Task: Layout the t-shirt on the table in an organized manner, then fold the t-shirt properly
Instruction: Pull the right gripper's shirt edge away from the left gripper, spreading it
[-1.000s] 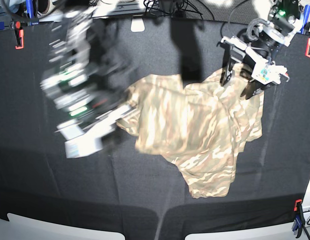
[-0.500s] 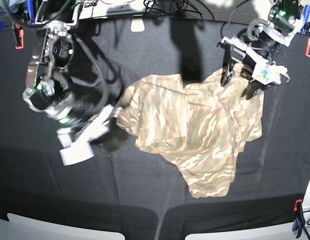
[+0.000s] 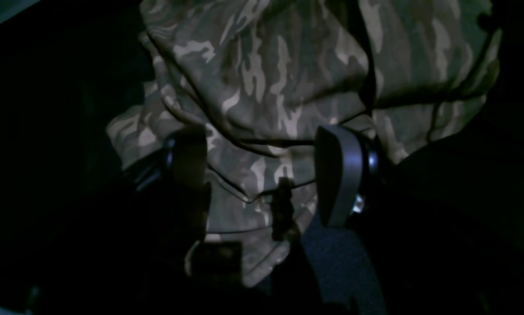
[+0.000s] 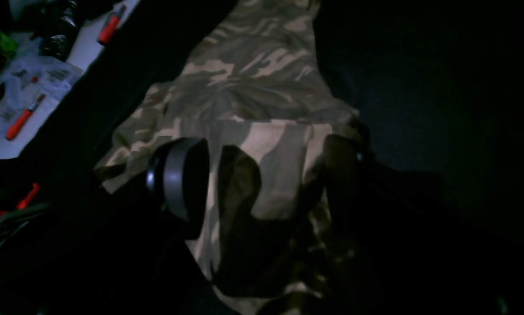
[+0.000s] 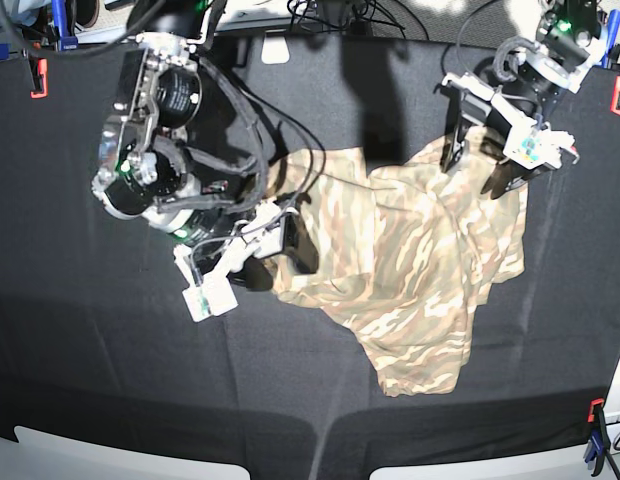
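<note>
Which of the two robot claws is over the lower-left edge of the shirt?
The right gripper, on the base view's left; the left gripper hangs over the t-shirt's far corner.

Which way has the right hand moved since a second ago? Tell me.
Yes. The right hand has swung in toward the t-shirt, farther from the orange clamp at the table's edge, and now straddles the shirt's edge, open.

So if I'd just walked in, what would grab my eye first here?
Probably the crumpled camouflage t-shirt, pale against the black-draped table and lying right of centre in the base view. Next, the two arms over its edges: the right pincer stands open over the shirt's near-left edge, and the left pincer stands open over its far-right corner.
</note>
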Robot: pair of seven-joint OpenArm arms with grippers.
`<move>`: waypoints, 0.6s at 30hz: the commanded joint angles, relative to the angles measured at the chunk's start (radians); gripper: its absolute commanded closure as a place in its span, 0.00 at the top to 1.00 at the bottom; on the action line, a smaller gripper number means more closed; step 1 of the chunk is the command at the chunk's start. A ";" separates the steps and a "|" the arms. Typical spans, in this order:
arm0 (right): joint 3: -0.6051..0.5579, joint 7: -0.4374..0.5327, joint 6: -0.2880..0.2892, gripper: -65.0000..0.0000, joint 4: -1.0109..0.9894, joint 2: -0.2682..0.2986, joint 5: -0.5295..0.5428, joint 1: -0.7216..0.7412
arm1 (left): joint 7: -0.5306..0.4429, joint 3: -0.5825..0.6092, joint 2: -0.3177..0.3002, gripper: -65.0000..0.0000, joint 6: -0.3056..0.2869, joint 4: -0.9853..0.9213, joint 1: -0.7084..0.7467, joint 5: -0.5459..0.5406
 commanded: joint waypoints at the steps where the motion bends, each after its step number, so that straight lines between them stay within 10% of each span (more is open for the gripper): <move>1: 0.000 0.024 0.010 0.60 0.017 -0.003 -0.001 0.017 | -0.027 -0.005 -0.006 0.56 0.004 0.018 0.002 -0.012; 11: -0.069 0.060 0.007 0.57 -0.160 -0.003 -0.011 0.019 | -0.027 -0.005 -0.006 0.56 0.004 0.018 0.002 -0.012; 16: -0.122 0.039 0.007 0.00 -0.154 -0.003 -0.011 0.021 | -0.028 -0.005 -0.006 0.56 0.004 0.018 0.002 -0.012; 18: -0.122 0.016 0.007 0.00 -0.134 -0.001 -0.017 0.026 | -0.027 -0.005 -0.006 0.56 0.004 0.018 0.002 -0.012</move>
